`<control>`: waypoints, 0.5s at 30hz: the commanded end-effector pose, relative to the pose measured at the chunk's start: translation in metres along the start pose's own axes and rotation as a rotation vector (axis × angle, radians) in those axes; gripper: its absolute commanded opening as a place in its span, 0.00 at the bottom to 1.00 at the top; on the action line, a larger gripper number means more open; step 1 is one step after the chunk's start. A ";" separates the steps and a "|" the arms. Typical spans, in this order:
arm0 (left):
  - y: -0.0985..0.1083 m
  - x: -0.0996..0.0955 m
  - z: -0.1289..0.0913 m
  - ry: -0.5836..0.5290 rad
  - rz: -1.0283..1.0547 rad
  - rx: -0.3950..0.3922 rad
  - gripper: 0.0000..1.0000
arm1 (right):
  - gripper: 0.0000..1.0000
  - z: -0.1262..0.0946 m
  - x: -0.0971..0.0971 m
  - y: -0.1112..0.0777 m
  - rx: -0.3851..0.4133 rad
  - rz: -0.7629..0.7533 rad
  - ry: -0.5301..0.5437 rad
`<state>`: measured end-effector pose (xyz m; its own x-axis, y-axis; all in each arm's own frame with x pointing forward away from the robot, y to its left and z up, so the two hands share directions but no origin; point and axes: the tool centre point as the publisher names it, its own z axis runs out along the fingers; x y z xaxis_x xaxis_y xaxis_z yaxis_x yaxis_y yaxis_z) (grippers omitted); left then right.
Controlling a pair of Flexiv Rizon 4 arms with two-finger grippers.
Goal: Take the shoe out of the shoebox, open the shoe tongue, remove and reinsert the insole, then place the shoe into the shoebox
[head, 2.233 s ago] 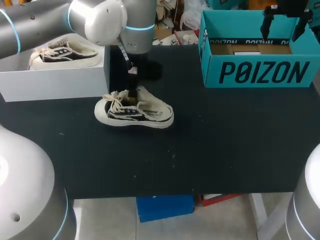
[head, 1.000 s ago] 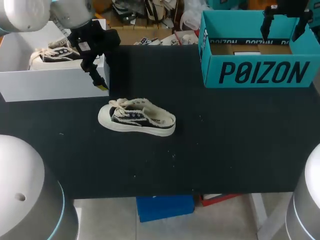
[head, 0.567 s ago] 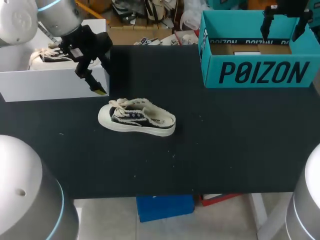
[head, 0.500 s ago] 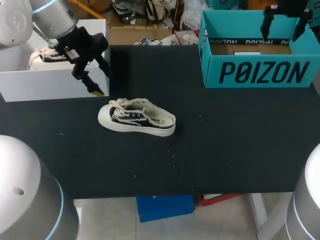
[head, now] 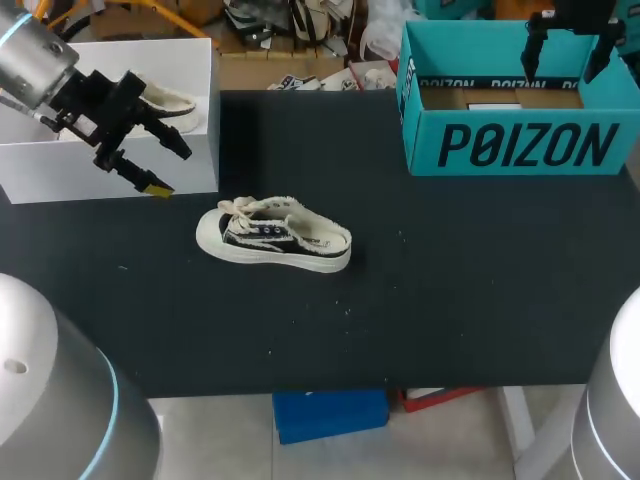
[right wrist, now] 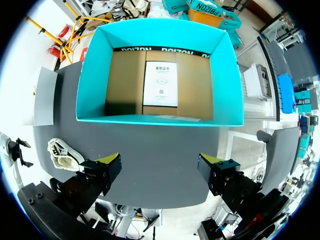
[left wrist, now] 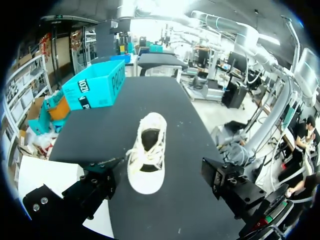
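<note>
A black and cream sneaker (head: 272, 237) lies on its sole on the black table, toe to the left, laces loose. In the left wrist view the sneaker (left wrist: 146, 160) sits ahead of my left gripper (left wrist: 160, 172), toe nearest, and nothing touches it. My left gripper (head: 165, 165) hangs open by the front right corner of the white box (head: 110, 170), left of the shoe. The teal shoebox (head: 510, 145) stands at the back right. My right gripper (head: 566, 50) hovers open above it, and the right wrist view looks down past the right gripper (right wrist: 160, 167) into the shoebox (right wrist: 160, 120).
A second sneaker (head: 172, 101) lies in the white box, partly behind my left arm. A white sheet (right wrist: 161, 82) lies on the shoebox's cardboard floor. The sneaker on the table (right wrist: 62, 152) is far off to the side of the right gripper. Bare black table spans the front and middle.
My left gripper has let go of the sneaker and drawn back to the left, up to the white box. The sneaker stays put on the table. The right arm has not moved.
</note>
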<state>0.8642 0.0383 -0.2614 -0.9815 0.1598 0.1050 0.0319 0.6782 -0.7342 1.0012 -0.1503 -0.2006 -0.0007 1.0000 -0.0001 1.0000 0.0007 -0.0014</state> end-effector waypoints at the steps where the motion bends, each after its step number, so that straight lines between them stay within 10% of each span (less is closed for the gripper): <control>1: 0.001 0.011 0.003 -0.048 0.016 0.018 1.00 | 1.00 0.000 0.000 0.000 0.000 0.000 0.000; 15: -0.006 0.014 0.009 -0.033 0.050 0.007 1.00 | 1.00 0.000 0.000 0.000 0.000 0.000 0.000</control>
<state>0.8496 0.0297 -0.2610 -0.9839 0.1714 0.0497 0.0784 0.6651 -0.7426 1.0012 -0.1502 -0.2007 -0.0007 1.0000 0.0000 1.0000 0.0007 -0.0014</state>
